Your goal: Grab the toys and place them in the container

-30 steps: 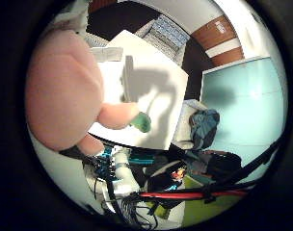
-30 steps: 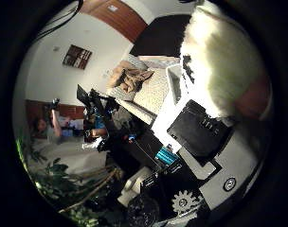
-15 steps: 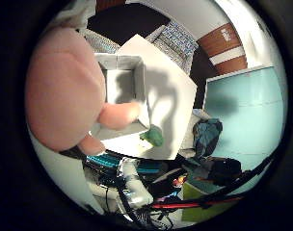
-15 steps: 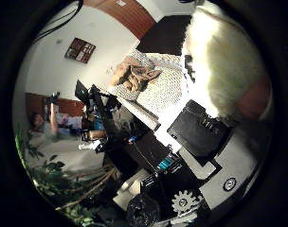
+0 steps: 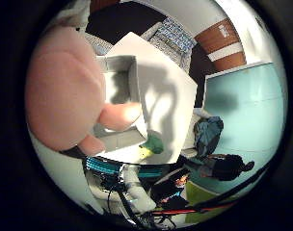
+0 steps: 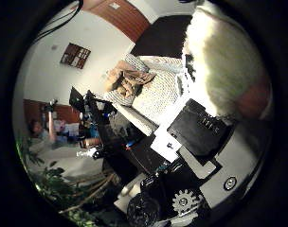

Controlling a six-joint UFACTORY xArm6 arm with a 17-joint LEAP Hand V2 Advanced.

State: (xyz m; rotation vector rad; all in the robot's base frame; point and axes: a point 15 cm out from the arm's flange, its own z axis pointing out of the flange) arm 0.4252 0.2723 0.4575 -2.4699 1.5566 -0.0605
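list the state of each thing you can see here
pink plush toy: close against the palm, off the table, fills much of the view
white container: upright on the table, open top, no toy visible inside
green toy: lying on the table just outside the container, near the table's edge
white table: bears the container and green toy
hand: black and white parts show, finger pose cannot be told

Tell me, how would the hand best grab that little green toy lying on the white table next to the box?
Likely from above, fingers closing around the rounded green body of the green toy, since it lies low on the white table. Come from the open table side; the container wall stands close on the other.
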